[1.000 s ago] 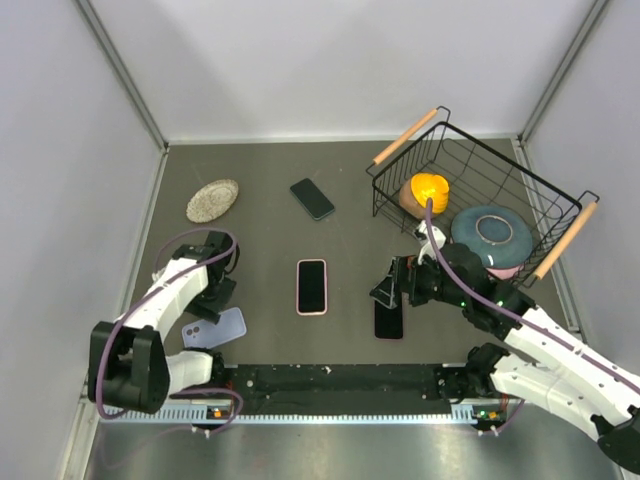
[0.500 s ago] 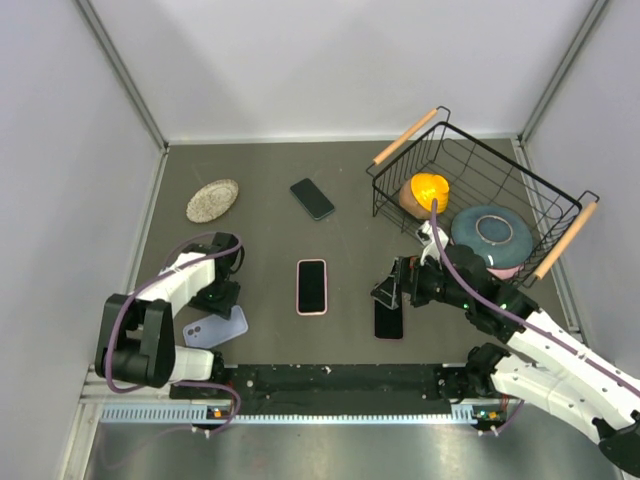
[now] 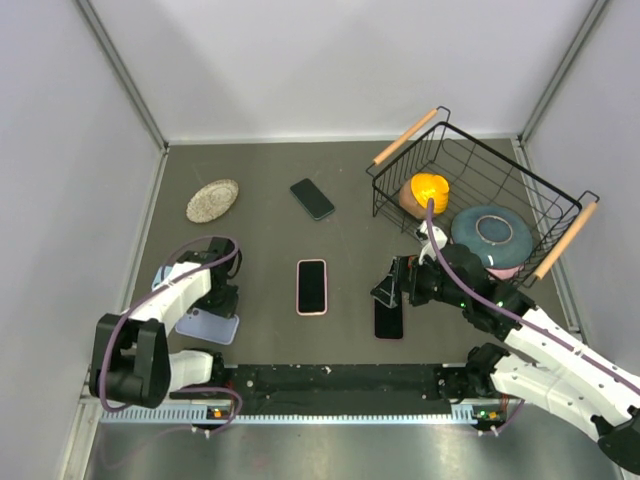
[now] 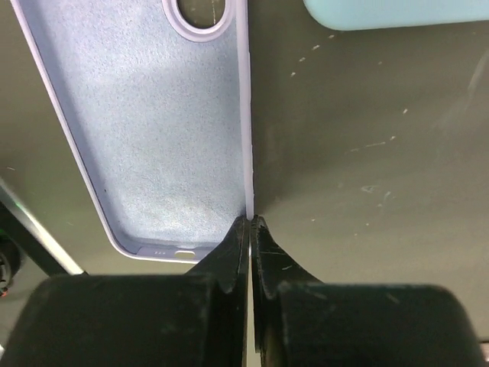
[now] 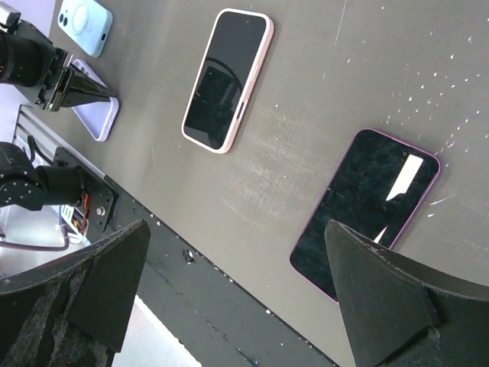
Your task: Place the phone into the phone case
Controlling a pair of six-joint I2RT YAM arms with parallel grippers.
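The empty lavender phone case (image 4: 153, 138) lies inside-up at the near left of the table (image 3: 215, 327). My left gripper (image 4: 250, 220) is shut on the case's right side wall, which runs straight into its fingertips; in the top view the gripper (image 3: 222, 302) sits at the case's far edge. A dark phone with a purple rim (image 5: 367, 210) lies screen-up near the front (image 3: 388, 318). My right gripper (image 5: 237, 229) hangs wide open above the far end of that phone, holding nothing (image 3: 385, 290).
A phone in a pink case (image 3: 311, 286) lies mid-table and a black phone (image 3: 312, 198) farther back. A light blue case back (image 5: 84, 23) rests beside the lavender case. A woven coaster (image 3: 212, 200) is back left; a wire basket (image 3: 545, 200) with bowls stands at the right.
My left gripper has gone from open to shut on the lavender case's side wall, and the case has shifted slightly left. The right arm has stayed still.
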